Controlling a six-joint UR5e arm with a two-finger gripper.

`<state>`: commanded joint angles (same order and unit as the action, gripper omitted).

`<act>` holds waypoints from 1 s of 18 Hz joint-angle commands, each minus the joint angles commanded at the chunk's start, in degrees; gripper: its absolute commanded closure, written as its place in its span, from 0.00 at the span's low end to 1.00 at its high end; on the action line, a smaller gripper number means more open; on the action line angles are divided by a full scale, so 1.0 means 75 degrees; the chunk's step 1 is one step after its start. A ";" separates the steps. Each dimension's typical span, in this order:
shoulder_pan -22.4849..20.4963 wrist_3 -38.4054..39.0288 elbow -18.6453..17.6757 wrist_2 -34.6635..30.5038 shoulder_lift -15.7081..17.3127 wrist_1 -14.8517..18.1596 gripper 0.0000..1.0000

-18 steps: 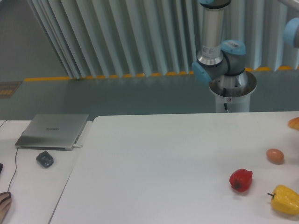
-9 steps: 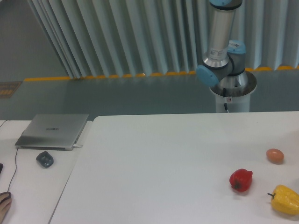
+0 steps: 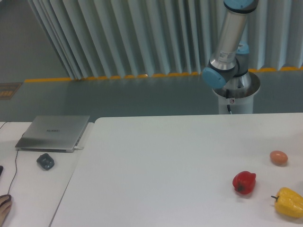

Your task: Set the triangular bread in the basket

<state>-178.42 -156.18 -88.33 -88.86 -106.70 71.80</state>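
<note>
Arm: a grey tube [image 3: 230,35] leaned behind the desk [image 3: 165,165], its top cut off by the frame.
Right side: red pepper [image 3: 244,182], yellow pepper [image 3: 289,202], tan egg-like ball [image 3: 279,157], all apart.
Left side: closed laptop [image 3: 53,132], dark mouse [image 3: 45,161].

A white table [image 3: 156,165] fills the foreground; behind it a grey floor [image 3: 118,97] with a yellow-orange line [image 3: 109,77] runs along a wall of pale vertical slats [image 3: 123,33]

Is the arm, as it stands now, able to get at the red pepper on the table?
Probably yes. The red pepper lies in the open, apart from the small round ball and the yellow pepper. The end effector is out of view, though.
</note>
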 joint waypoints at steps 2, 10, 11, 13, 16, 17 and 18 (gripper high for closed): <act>0.0012 0.0012 0.0000 0.0094 0.0058 0.0059 0.00; 0.1146 0.2831 -0.0258 0.0435 0.0574 0.0481 0.00; 0.1299 0.3149 -0.0258 0.0423 0.0656 0.0492 0.00; 0.1557 0.3328 -0.0235 0.0411 0.0715 0.0492 0.00; 0.1944 0.3316 -0.0188 0.0399 0.0925 0.0492 0.00; 0.2108 0.3316 -0.0199 0.0399 0.1007 0.0492 0.00; 0.2364 0.3328 -0.0199 0.0434 0.1043 0.0481 0.00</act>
<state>-160.68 -131.22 -89.82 -85.61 -98.88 75.41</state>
